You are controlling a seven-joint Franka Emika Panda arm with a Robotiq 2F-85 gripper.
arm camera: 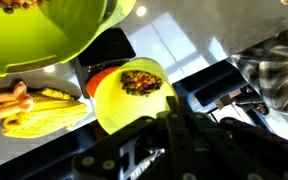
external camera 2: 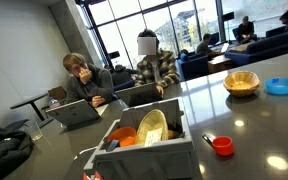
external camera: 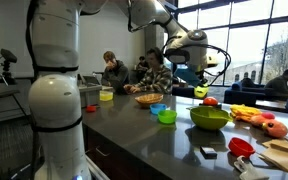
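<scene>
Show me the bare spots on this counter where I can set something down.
Free: the dark counter between the grey bin of baskets and bowls and the woven basket, and the stretch between the robot's white base and the large green bowl. Crowded: around the toy fruit, small red bowl and brown paper bag.

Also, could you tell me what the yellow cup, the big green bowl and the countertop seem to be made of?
The yellow cup looks plastic: smooth, uniform colour. The big green bowl probably too: soft sheen. The countertop: polished stone or laminate, mirroring windows.
</scene>
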